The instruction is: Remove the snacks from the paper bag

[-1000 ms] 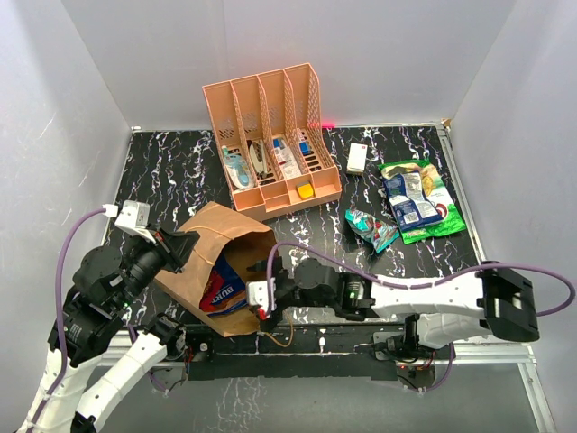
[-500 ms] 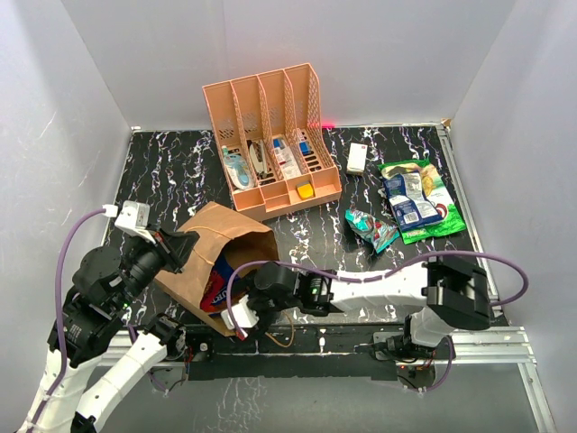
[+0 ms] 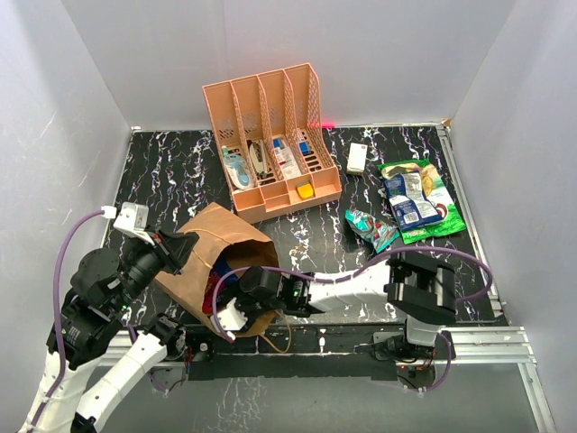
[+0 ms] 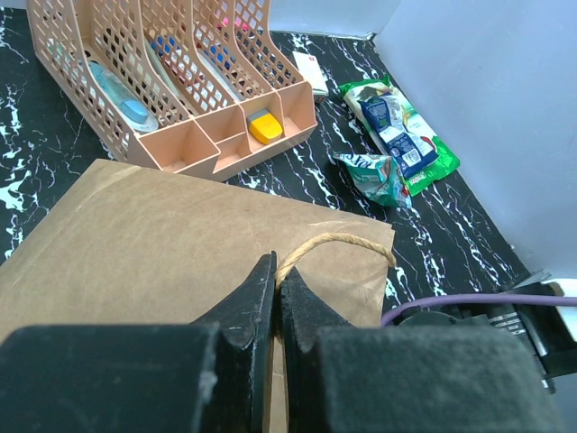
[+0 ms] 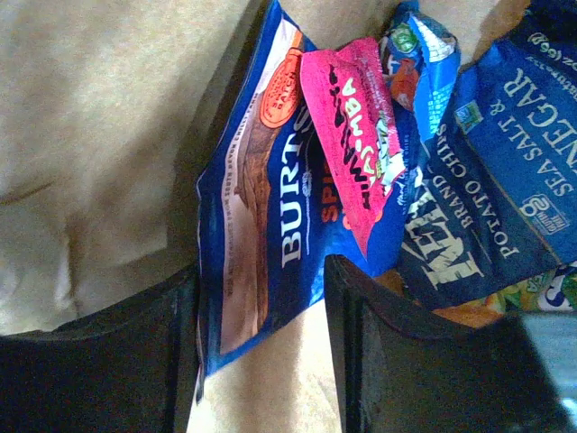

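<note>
Paper bag [image 3: 203, 245] on its side, near left; handle [image 4: 335, 240] pinched tight by left gripper [image 4: 275, 281]; right gripper [image 5: 261, 302] inside the mouth, jaws apart astride Burts packet [image 5: 261, 225]; pink packet [image 5: 361, 171] and others still inside; green chip bag [image 3: 444, 216] and teal packet [image 3: 370, 228] already out, far right.

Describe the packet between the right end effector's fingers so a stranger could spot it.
Find the paper bag lying on its side at the table's near left. Just inside its mouth, the packet sits between the fingers of the open right end effector. It is the bright blue one with white BURTS lettering, left of the pink packet and the darker blue vinegar chips bag.
</note>
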Motion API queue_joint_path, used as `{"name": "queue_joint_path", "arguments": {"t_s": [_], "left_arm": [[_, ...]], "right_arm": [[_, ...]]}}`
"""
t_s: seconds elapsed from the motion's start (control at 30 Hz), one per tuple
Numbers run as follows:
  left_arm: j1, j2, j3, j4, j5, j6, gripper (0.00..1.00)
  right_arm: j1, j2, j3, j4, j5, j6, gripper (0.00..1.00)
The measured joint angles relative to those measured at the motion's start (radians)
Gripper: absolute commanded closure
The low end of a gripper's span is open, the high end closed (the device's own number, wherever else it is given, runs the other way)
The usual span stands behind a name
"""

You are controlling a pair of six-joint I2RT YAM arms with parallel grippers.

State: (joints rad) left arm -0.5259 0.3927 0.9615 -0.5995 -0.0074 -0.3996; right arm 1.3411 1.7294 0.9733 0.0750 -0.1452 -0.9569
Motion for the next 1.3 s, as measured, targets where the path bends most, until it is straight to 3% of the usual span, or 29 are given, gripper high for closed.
{"name": "queue_joint_path", "arguments": {"t_s": [0.37,0.47,0.77,1.3], "left_arm": [[0.0,-0.008,0.0,-0.004,-0.005,0.003,1.0],[0.0,-0.01,0.0,-0.008,-0.01,0.004,1.0],[0.0,-0.01,0.0,-0.008,-0.011,0.006,1.0],[0.0,-0.01,0.0,-0.008,-0.011,0.006,1.0]], "right_arm": [[-0.002,0.13,0.014,0.222,0.113,-0.038,0.85],[-0.003,0.13,0.014,0.269,0.128,-0.034,0.91],[-0.007,0.074,-0.027,0.303,0.151,-0.01,0.92],[-0.009,-0.327,-0.166,0.283,0.091,0.245,0.92]]}}
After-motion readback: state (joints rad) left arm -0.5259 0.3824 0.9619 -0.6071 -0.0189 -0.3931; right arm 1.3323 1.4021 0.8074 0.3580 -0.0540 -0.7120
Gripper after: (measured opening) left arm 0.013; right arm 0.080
